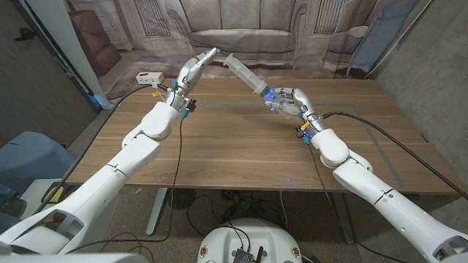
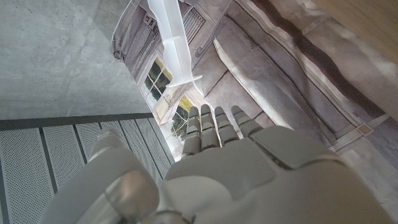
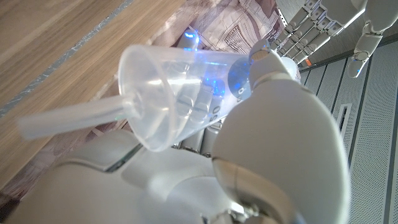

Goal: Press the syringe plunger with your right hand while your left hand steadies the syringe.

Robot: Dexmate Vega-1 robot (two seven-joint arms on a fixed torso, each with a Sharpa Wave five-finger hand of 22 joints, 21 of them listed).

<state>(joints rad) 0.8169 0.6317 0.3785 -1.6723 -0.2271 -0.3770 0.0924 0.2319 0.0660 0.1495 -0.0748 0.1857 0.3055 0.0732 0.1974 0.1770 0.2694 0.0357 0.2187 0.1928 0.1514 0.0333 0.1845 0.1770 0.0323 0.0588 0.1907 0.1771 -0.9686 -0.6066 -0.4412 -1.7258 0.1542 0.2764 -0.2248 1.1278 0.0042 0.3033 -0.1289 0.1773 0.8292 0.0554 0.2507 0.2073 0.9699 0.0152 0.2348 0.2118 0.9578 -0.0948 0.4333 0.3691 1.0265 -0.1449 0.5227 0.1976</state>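
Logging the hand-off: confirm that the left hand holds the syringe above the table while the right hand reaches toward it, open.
The hands are swapped. In the head view the right hand holds the syringe above the table, and the left hand reaches toward it, open, not touching it.

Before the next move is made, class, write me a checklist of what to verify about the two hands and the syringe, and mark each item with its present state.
1. Right hand grips the syringe by its barrel: ok.
2. Syringe is lifted clear of the table, tilted toward the left hand: ok.
3. Left hand steadies the syringe: not ok; its fingers are stretched out and holding nothing.
4. Left fingertips touch the syringe's far end: not ok; they are close in the head view, but with a gap.
5. Right hand is placed to press the plunger: not ok; it wraps the barrel.
6. How far the plunger is pushed in: cannot tell.
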